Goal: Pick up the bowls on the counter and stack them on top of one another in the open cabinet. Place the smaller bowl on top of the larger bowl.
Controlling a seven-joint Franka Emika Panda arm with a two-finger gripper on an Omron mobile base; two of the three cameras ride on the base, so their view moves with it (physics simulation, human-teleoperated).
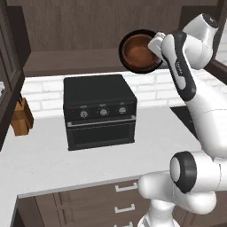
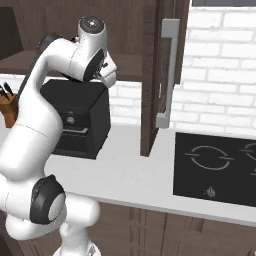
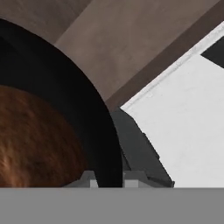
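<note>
My end effector (image 1: 156,48) grips the black larger bowl's (image 1: 125,56) rim by the cabinet shelf (image 1: 66,62); my wrist hides that edge.

The left base view is looking forward and down from behind the arm, on its left, taking in the white bench (image 1: 40,164), the black toaster oven (image 1: 99,111) and the open cabinet (image 1: 66,62) above it from a middling distance. The right base view is looking from behind the arm on its right, facing the same bench (image 2: 130,175), and reaching further right to a black cooktop (image 2: 215,167). Both are sharing the toaster oven, a knife block (image 2: 7,102) and the cabinet. The hand view is sitting very close against the larger bowl (image 3: 87,113), rolled so the bench is slanting.
</note>
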